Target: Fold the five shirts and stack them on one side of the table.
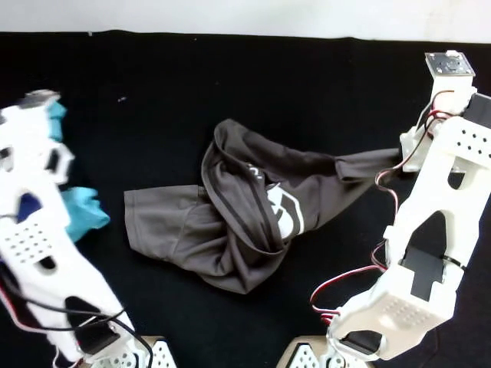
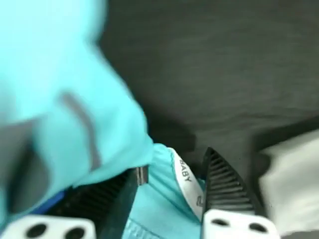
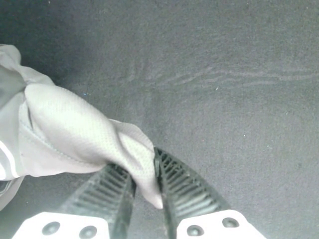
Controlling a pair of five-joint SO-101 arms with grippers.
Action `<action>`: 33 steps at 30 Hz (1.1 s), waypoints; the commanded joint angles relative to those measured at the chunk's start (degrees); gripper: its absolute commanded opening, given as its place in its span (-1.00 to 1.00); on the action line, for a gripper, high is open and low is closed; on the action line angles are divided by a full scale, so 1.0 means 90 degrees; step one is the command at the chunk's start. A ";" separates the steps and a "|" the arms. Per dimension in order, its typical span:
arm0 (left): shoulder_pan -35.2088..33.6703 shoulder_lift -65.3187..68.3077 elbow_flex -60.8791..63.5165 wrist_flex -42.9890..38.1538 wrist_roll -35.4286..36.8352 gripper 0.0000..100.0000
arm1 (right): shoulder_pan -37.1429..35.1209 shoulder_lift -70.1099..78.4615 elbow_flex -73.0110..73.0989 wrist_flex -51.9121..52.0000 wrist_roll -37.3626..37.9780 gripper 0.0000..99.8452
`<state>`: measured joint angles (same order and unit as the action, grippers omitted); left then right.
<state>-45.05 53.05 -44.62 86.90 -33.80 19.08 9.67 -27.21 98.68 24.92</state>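
Observation:
A grey shirt (image 1: 245, 207) with a white emblem lies crumpled in the middle of the black table (image 1: 153, 92). One sleeve stretches right to my right gripper (image 1: 404, 157). In the right wrist view that gripper (image 3: 143, 167) is shut on the grey sleeve end (image 3: 75, 134), raised over the table. At the left edge a turquoise shirt (image 1: 83, 211) lies partly under my left arm (image 1: 38, 230). In the left wrist view my left gripper (image 2: 175, 164) is part open around a thick bunch of the turquoise shirt (image 2: 75, 114), a white label showing between its fingers.
A white strip runs along the table's far edge (image 1: 245, 19). Bare black cloth lies behind the grey shirt and between it and the right arm's base (image 1: 383, 322). The left arm's base stands at the front left (image 1: 115, 353).

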 commanded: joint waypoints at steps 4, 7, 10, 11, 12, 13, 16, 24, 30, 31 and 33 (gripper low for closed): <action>-0.1431 -0.0112 -0.1958 0.1026 -0.0205 -0.56 | -0.0093 -0.0044 -0.0288 0.0063 0.0039 -0.99; -0.1411 -0.0259 -0.3023 0.1670 -0.0205 -0.56 | -0.0112 -0.0044 -0.0308 0.0073 0.0020 -0.99; -0.1245 -0.0552 -0.3385 0.1680 -0.0205 -0.56 | -0.0093 -0.0054 -0.0308 0.0093 0.0020 -0.99; -0.1148 -0.0659 -0.3375 0.1680 -0.0205 -0.56 | -0.0093 -0.0054 -0.0317 0.0171 0.0020 -0.99; -0.1011 -0.0796 -0.3316 0.1680 -0.0176 -0.56 | -0.0093 -0.0054 -0.0317 0.0210 0.0020 -0.99; -0.0864 -0.0943 -0.3228 0.1680 -0.0166 -0.56 | -0.0093 -0.0054 -0.0317 0.0230 0.0020 -0.99; -0.0327 -0.1568 -0.2691 0.1680 0.0010 -0.56 | -0.0054 -0.0063 -0.0317 0.0230 0.0020 -0.99; 0.2408 -0.4049 0.0034 0.1670 0.0987 -0.56 | -0.0083 -0.1079 -0.0249 0.0239 0.0020 -0.99; 0.4645 -0.3766 0.1148 0.0391 0.2198 -0.55 | -0.0093 -0.1949 0.0230 0.0239 0.0059 -0.99; 0.4840 -0.3541 0.1158 0.0117 0.2364 -0.55 | -0.0103 -0.2037 0.0435 0.0230 0.0059 -0.99; 0.5133 -0.3033 0.1060 -0.0361 0.2618 -0.55 | -0.0103 -0.2144 0.0845 0.0190 0.0059 -0.99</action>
<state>-3.03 22.64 -34.77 89.71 -13.67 18.81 -6.42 -22.73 100.26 24.92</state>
